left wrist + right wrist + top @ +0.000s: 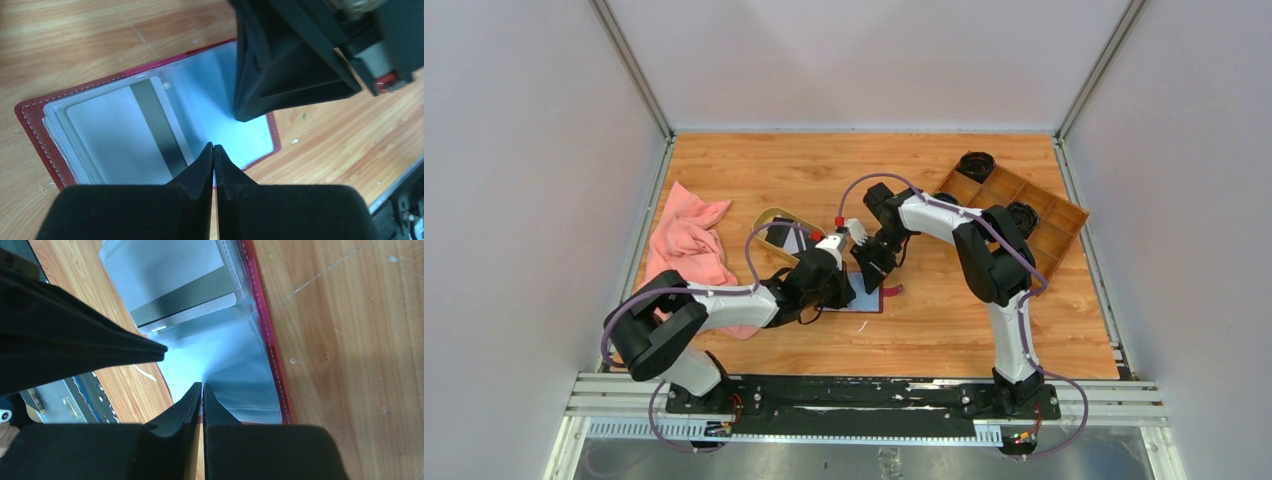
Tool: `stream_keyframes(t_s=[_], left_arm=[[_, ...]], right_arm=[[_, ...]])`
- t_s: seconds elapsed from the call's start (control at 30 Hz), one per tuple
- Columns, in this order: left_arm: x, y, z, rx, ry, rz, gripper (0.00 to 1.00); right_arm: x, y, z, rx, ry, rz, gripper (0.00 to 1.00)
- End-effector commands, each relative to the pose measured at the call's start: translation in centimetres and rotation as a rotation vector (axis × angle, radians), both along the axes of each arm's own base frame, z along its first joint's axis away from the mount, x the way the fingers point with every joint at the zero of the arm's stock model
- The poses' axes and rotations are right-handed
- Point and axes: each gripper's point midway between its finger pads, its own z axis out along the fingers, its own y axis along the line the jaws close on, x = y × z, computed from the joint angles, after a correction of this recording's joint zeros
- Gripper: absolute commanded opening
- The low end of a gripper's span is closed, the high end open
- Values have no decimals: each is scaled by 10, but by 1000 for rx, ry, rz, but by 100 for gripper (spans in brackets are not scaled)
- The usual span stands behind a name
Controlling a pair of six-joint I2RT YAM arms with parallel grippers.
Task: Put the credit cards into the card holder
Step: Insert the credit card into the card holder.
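Card holder (865, 298) lies open flat mid-frame on bench (924, 340), pockets up. Pale credit card (120, 135), dark stripe showing, sits in clear pocket at left of left wrist view — looks mostly in. My left end effector (214, 148) pinched shut, nothing seen between tips, tips at pocket's near edge, likely nudging card deeper. My right end effector (202, 386) closed too, empty as far as visible, tip down on pocket film — probably pinning holder against sliding.
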Motion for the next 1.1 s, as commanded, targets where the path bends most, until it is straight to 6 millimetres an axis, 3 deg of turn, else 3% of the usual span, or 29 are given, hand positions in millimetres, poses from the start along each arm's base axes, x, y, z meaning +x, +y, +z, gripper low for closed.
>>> stream_keyframes(t_s=[0.0, 0.27, 0.43, 0.57, 0.73, 0.93, 1.0, 1.07], left_arm=[[9, 3, -11, 36, -7, 61, 3], [14, 21, -24, 98, -23, 138, 6], [17, 40, -21, 146, -47, 205, 6], [17, 38, -11, 129, -59, 194, 8], [14, 20, 20, 32, -84, 124, 15], [10, 16, 83, -108, -181, 94, 28], [8, 17, 102, -119, -197, 84, 41], [6, 15, 119, -123, -214, 53, 64]], right_arm=[[5, -14, -19, -86, 9, -16, 7], [7, -16, -23, -109, 6, -25, 6], [9, -19, -25, -132, -7, -30, 6], [9, -18, -24, -128, -3, -30, 6], [3, -6, -2, -25, 5, -1, 9], [-7, 5, 43, 150, -2, 66, 15], [-6, 4, 56, 187, -25, 80, 16], [-4, 1, 67, 212, -54, 88, 17]])
